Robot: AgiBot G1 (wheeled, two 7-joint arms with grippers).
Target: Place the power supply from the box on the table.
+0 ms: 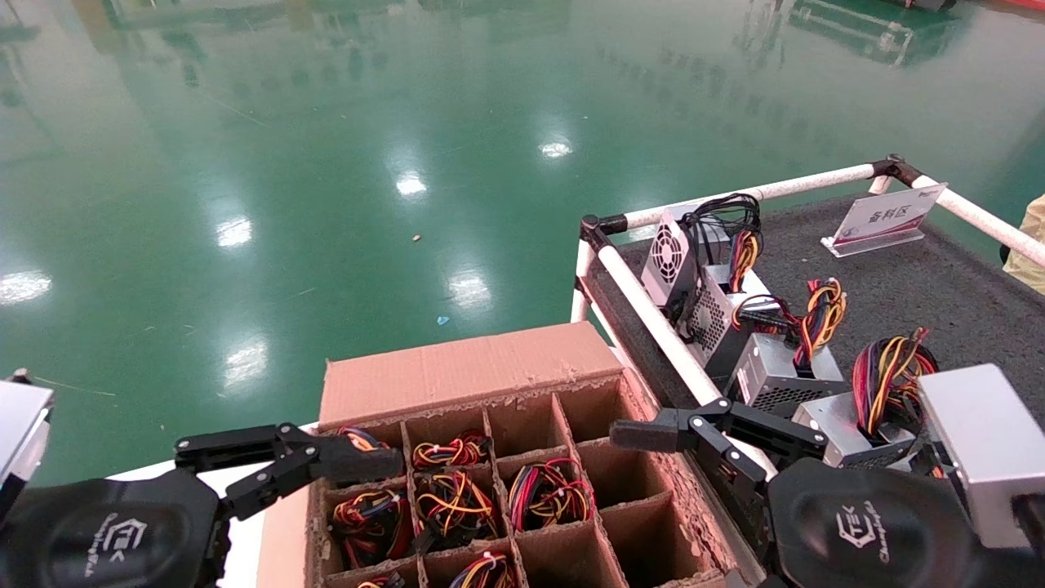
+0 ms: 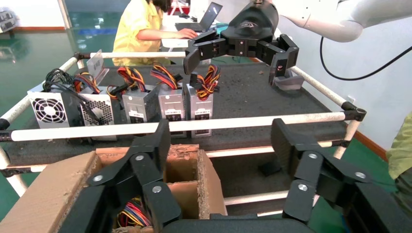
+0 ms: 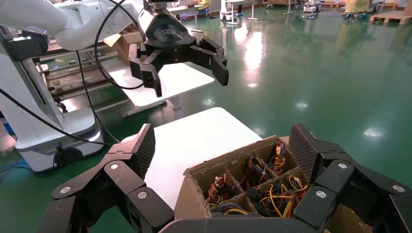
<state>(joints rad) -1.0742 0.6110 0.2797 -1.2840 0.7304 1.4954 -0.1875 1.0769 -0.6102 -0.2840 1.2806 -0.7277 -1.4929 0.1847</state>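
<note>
Left hand: your left hand (image 1: pixel 282 465) hangs over the left edge of the box (image 1: pixel 465 371). Its fingers are wide apart and it holds nothing.
Right hand: your right hand (image 1: pixel 678 437) hangs over the right edge of the box, next to the white rail (image 1: pixel 653 318). It is wide open too, with nothing in it.
Where the power supply is: the next power supply (image 1: pixel 549 490) sits down in a middle cell of the box. You only see its messy wires on top. Other cells near it hold wires too, and the cells on the right look empty.
Worktop: five silver units (image 2: pixel 141 104) already stand in a row on the worktop (image 1: pixel 939 286), just behind the rail. A small white sign (image 1: pixel 886 216) stands at the far end.
How it will feel: it is a metal block, so I think it is hard and a bit heavy. The wires are soft and floppy and may catch on the cardboard walls.
Where to hold: grab the metal body, not the wires. I cannot see the body from here.
Which way it points: wires up. Its long side seems to run straight down into the cell, so lift it straight up.
</note>
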